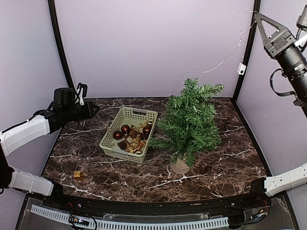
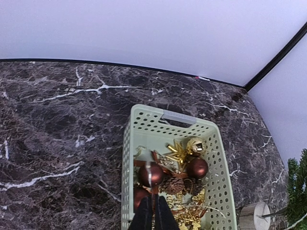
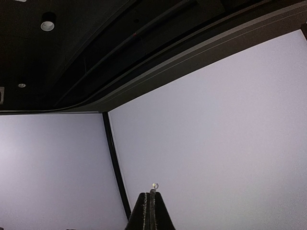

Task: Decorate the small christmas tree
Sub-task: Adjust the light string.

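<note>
Right tool (image 1: pixel 255 15) pinching thin silver wire (image 1: pixel 229 58), its run toward small green fir tree (image 1: pixel 191 122) shown only from top, left tool (image 1: pixel 97 110) clenched.

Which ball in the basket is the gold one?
The shiny gold ball at the far end of the pale green plastic basket, near its handle slot; the other balls are dark red.
</note>
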